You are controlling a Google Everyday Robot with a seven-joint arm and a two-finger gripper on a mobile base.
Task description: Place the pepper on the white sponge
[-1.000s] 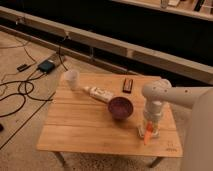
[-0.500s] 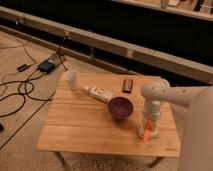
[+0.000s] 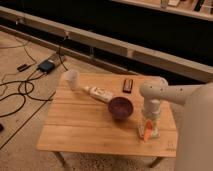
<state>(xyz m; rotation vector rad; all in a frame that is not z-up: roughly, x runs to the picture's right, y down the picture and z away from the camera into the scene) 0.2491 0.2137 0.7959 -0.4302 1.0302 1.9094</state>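
The orange pepper (image 3: 147,134) shows at the tip of my gripper (image 3: 149,126), which points straight down near the table's right front corner. Right under it is the white sponge (image 3: 155,133), a small pale pad; the pepper overlaps it, and the gripper hides part of both. I cannot make out whether the pepper rests on the sponge or hangs just above it. My arm's pale elbow (image 3: 152,91) stands directly above the gripper.
A purple bowl (image 3: 120,106) sits just left of the gripper. A white bottle (image 3: 99,93) lies on its side mid-table, with a white cup (image 3: 72,79) at the back left and a dark bar (image 3: 128,85) at the back. The wooden table (image 3: 85,127) ends close to the sponge. Cables lie on the floor to the left.
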